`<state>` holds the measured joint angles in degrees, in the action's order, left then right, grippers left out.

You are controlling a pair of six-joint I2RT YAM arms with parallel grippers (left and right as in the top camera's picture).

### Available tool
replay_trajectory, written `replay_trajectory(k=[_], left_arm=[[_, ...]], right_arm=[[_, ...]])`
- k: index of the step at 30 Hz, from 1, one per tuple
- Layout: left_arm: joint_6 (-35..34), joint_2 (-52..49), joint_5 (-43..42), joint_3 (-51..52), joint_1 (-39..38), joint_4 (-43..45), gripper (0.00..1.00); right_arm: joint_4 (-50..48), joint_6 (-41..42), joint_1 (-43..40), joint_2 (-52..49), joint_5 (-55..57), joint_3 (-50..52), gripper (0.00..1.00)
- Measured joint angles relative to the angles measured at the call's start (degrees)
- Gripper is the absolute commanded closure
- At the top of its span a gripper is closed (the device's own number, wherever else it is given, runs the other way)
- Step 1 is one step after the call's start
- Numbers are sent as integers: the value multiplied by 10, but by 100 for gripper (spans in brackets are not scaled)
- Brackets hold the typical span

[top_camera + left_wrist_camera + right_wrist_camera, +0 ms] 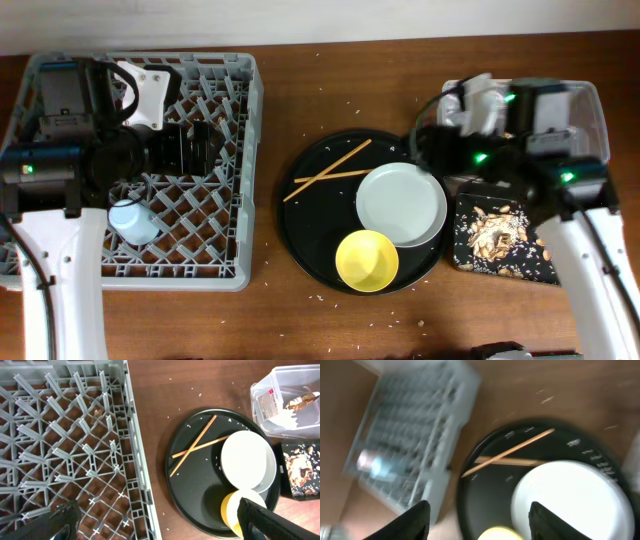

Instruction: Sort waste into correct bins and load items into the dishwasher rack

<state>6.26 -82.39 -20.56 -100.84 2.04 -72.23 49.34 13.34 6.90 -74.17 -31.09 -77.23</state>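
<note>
The grey dishwasher rack (215,240) stands at the left with a small blue cup (133,220) in it. My left gripper (200,146) hovers over the rack, open and empty; its fingers (160,525) frame the rack's edge in the left wrist view. A round black tray (310,225) holds crossed chopsticks (330,172), the pale plate (402,203) and the yellow bowl (367,259). My right gripper (432,150) is open and empty above the plate's far edge (480,522). The clear tub (290,430) holds a gold-brown wrapper (302,401) and white paper. The pink cup is hidden.
The small black tray (500,240) with food scraps lies right of the plate, in front of the clear tub (595,110). Crumbs dot the brown table. The right wrist view is blurred; it shows the rack (415,425) and the plate (570,500).
</note>
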Motion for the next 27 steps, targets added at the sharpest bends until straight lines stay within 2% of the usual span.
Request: replay_trajectory(k=[5,8,9,10,14,17,19,24,25,27], left_arm=[[0,0,0,0,0,0,1],[0,0,0,0,0,0,1],[0,0,0,0,0,0,1],[0,0,0,0,0,0,1],[0,0,0,0,0,0,1],[0,0,0,0,0,0,1],[0,0,0,0,0,0,1],[0,0,0,0,0,0,1],[0,0,0,0,0,0,1],[0,0,0,0,0,1,1]], right_arm=[[44,-30,98,14,6,0,36],[55,-32,133,14,37,0,41],[71,-33,151,14,54,0,26],[79,-33,165,12,64,0,2],[63,-35,209,-16,98,-1,2],[40,-50,202,-19,127,-1,2],[43,-92,180,-3,138,-1,2],[66,-157,130,153,211,4,2],[20,-210,123,231,240,55,2],[-104,-223,94,289,243,139,1]])
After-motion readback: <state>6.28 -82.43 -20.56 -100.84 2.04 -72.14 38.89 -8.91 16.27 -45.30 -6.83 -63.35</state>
